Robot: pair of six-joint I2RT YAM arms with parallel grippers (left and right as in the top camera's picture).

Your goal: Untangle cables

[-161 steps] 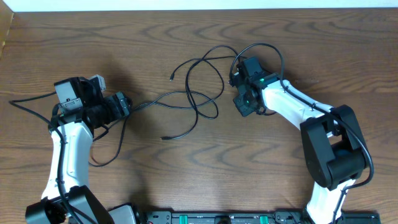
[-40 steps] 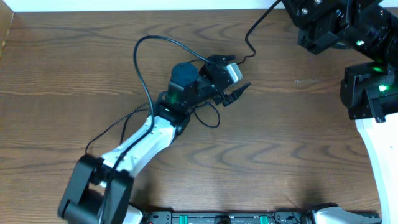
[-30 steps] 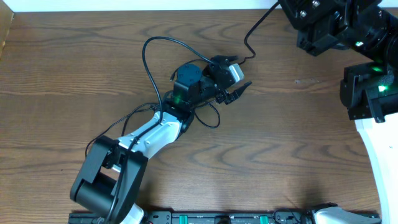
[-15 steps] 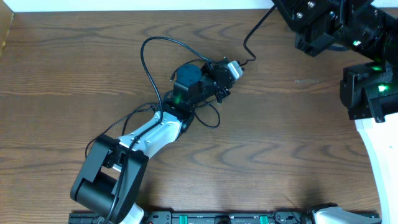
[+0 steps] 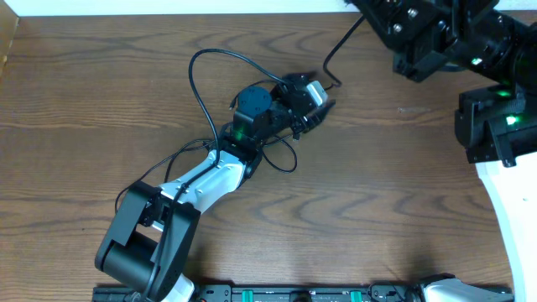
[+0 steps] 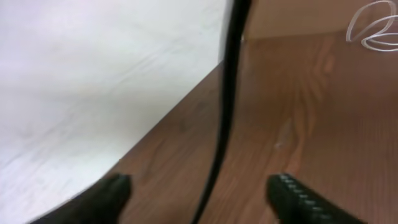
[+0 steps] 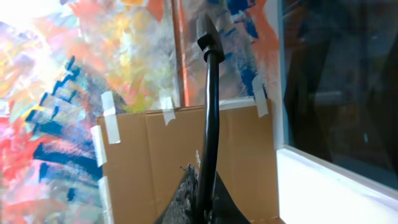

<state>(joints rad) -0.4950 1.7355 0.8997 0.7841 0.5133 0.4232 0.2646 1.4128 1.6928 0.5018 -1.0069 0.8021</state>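
- Risks cinching the tangle (image 5: 284,158) behind the left claw (image 6: 200,185) tighter by hauling the black cable (image 6: 222,118) higher.
- Reaches low across the table (image 5: 101,101) with the left arm (image 5: 201,180), claw wide open, empty, cable running untouched between its fingers (image 6: 298,196).
- Holds the right arm (image 5: 495,126) high, right claw (image 7: 206,208) clamped shut on that cable.

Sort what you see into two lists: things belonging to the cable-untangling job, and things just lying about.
Job: black cable; right gripper shut on it; left gripper open around it; black loops nearby; white cable, further off.
Lying about: taped cardboard; colourful painting.
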